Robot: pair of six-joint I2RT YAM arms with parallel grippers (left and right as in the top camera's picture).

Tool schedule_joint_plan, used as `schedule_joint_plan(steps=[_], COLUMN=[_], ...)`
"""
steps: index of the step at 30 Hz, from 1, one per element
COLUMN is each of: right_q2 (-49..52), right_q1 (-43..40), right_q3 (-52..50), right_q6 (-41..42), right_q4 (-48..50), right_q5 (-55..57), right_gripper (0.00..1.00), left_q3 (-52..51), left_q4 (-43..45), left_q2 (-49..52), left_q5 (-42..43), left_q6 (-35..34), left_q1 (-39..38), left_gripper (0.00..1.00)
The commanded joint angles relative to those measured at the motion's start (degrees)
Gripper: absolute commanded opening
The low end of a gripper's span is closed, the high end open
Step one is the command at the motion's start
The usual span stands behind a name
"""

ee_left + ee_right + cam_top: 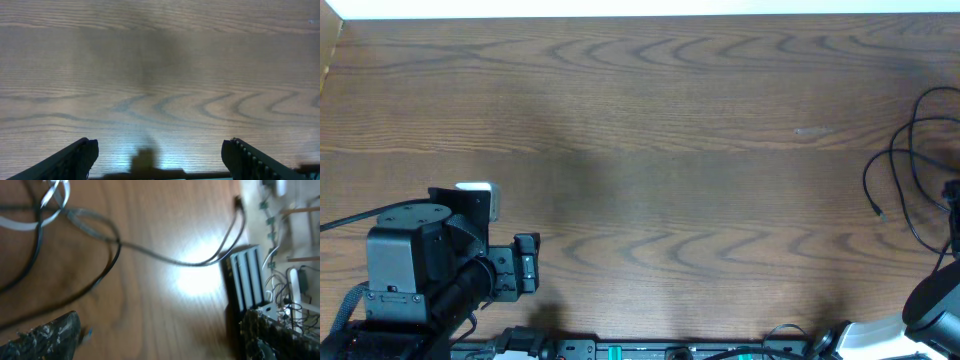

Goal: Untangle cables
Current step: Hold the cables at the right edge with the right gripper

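The cables (910,165) lie in loose overlapping black loops at the table's far right edge, one small plug end (880,213) pointing toward the front. In the right wrist view the black cords (114,250) cross each other on the wood, a whitish cord (20,225) runs through them at the upper left, and a plug (238,201) lies at the top right. My right gripper (160,332) hangs open well above the table short of the cords, with nothing between its fingers. My left gripper (160,160) is open over bare wood at the front left (525,265), far from the cables.
A black ribbed block (245,277) sits beside the right finger, with loose wiring and hardware (285,285) beyond it. A rail of equipment (650,350) lines the table's front edge. The right arm's body (932,305) stands at the front right corner.
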Motion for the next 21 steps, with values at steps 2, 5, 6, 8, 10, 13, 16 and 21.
schedule_joint_plan(steps=[2, 5, 6, 8, 10, 13, 16, 21], right_q2=[-0.55, -0.55, -0.55, -0.55, -0.55, -0.55, -0.55, -0.55], right_q1=[0.22, 0.24, 0.24, 0.24, 0.28, 0.28, 0.28, 0.28], right_q3=[-5.07, -9.77, -11.54, -15.3, -18.93, -25.11, -30.25, -34.97], right_q6=[3.85, 5.25, 5.4, 4.42, 0.66, -8.52, -20.81, -36.15], right_q4=[0.15, 1.53, 2.73, 6.43, 11.08, 21.59, 32.46, 41.07], right_q5=[7.72, 6.93, 6.21, 5.11, 4.13, 0.26, -7.85, -18.8], right_gripper=[0.99, 0.99, 0.99, 0.99, 0.99, 0.99, 0.99, 0.99], left_q3=[0.0, 0.0, 0.0, 0.0, 0.0, 0.0, 0.0, 0.0], left_q4=[-0.2, -0.2, -0.2, -0.2, -0.24, -0.2, -0.2, -0.24], left_q2=[0.15, 0.15, 0.15, 0.15, 0.15, 0.15, 0.15, 0.15], left_q5=[0.72, 0.72, 0.74, 0.74, 0.72, 0.72, 0.72, 0.72], left_q6=[1.38, 1.4, 1.55, 1.55, 1.55, 1.57, 1.57, 1.57], left_q1=[0.15, 0.15, 0.15, 0.13, 0.13, 0.13, 0.13, 0.13], left_gripper=[0.85, 0.85, 0.85, 0.85, 0.85, 0.85, 0.85, 0.85])
